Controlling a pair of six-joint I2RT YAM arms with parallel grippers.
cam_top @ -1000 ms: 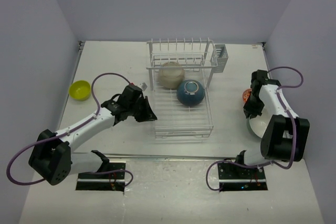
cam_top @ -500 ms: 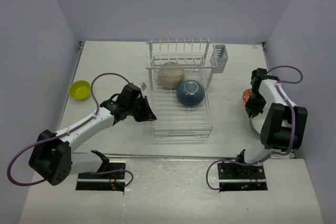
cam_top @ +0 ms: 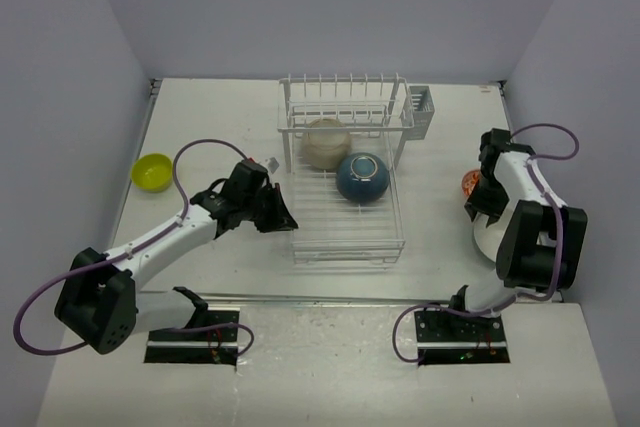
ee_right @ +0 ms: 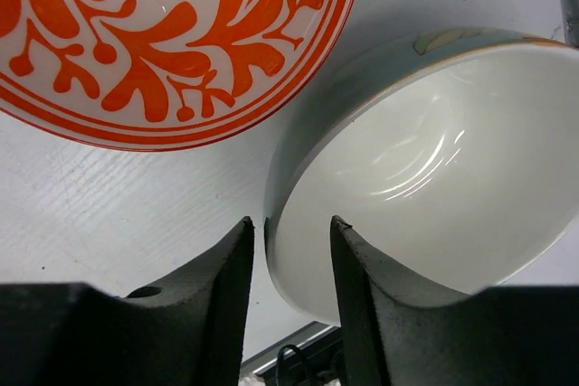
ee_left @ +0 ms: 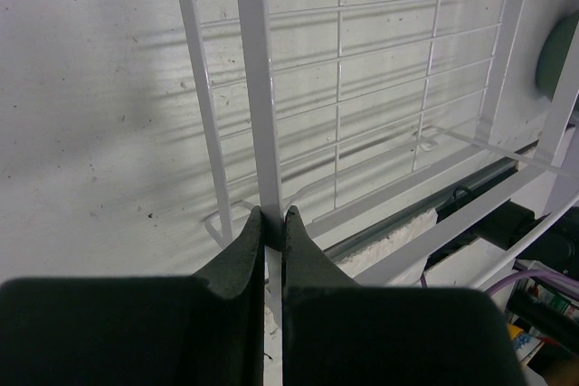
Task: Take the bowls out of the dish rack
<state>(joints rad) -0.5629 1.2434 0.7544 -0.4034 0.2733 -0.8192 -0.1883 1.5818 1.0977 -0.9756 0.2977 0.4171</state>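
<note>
The white wire dish rack (cam_top: pixel 345 232) stands mid-table. A beige bowl (cam_top: pixel 326 142) and a dark blue bowl (cam_top: pixel 362 177) lie upside down in it. My left gripper (cam_top: pixel 283 217) is shut on a wire of the rack's left edge (ee_left: pixel 262 115), seen close in the left wrist view (ee_left: pixel 270 214). A yellow-green bowl (cam_top: pixel 152 171) sits at the far left. At the right, the orange-patterned bowl (cam_top: pixel 468 184) (ee_right: pixel 172 33) and the teal-green bowl (cam_top: pixel 487 239) (ee_right: pixel 425 160) rest on the table. My right gripper (cam_top: pixel 478 213) (ee_right: pixel 291 228) is open, its jaws either side of the teal bowl's rim.
A grey caddy (cam_top: pixel 420 110) hangs on the rack's far right corner. The right wall is close behind the right arm. A metal rail (cam_top: pixel 330 299) runs along the near table edge by the arm bases.
The right arm's elbow has shifted slightly away from its base beside the teal bowl, its gripper staying at the rim. The left gripper stays on the rack wire.
</note>
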